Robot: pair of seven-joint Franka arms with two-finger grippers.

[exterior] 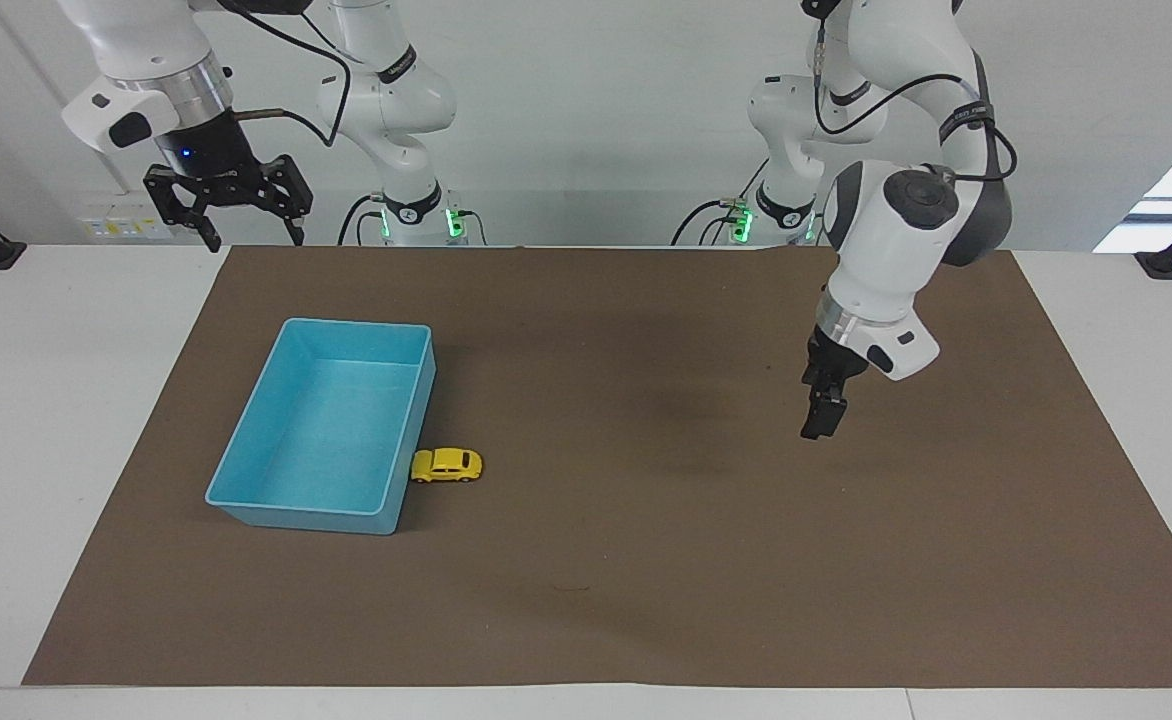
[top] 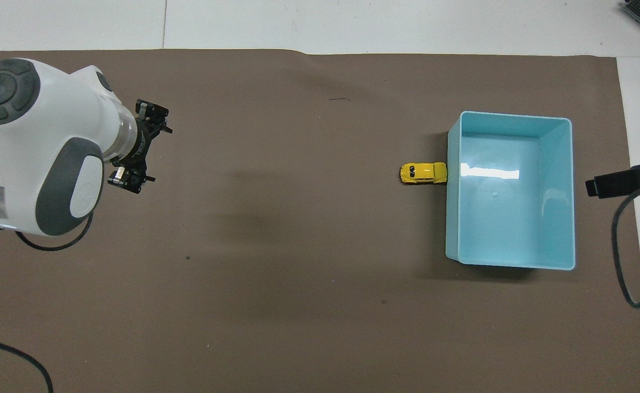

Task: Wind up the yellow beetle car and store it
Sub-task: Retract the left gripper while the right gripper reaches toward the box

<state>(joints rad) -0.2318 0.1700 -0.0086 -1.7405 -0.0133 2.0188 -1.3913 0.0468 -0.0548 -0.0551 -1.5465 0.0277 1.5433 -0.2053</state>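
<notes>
The yellow beetle car (exterior: 446,465) (top: 422,172) stands on the brown mat, its end against the outer wall of the blue bin (exterior: 296,515) (top: 454,218), on the bin's side toward the left arm. Nothing lies in the bin. My left gripper (exterior: 818,422) (top: 146,148) hangs open and holds nothing. It is over bare mat toward the left arm's end of the table, well apart from the car. My right gripper (exterior: 254,240) is open and holds nothing. It hangs high over the table's edge by the right arm's base, apart from the bin.
The brown mat (exterior: 646,560) covers most of the white table (exterior: 66,400). A black cable (top: 623,256) hangs over the table beside the bin at the right arm's end.
</notes>
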